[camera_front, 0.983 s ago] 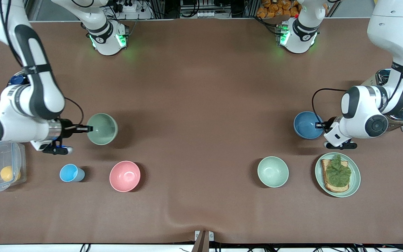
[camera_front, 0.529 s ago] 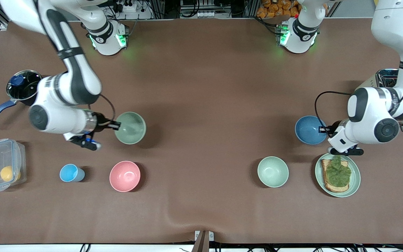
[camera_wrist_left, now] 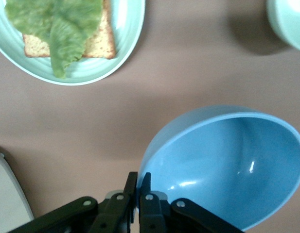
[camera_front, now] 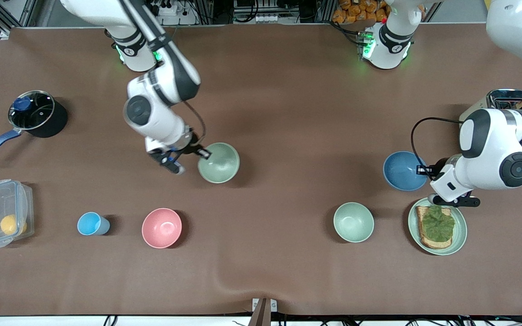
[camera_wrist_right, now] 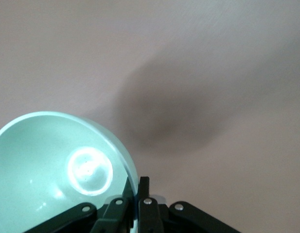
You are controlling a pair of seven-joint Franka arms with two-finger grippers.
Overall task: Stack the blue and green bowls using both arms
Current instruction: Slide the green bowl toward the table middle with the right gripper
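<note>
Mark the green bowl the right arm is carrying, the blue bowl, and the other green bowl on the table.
green bowl [camera_front: 219, 163], front view, inner floor.
blue bowl [camera_front: 402, 170], front view, inner floor.
mint-green bowl [camera_front: 353, 222], front view, inner floor; resting beside the plate [camera_front: 459, 235], rim.

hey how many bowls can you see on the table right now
4: green bowl gripped by the right gripper mid-table; blue bowl in the left gripper; pink bowl beside the blue cup; mint bowl beside the plate.
</note>
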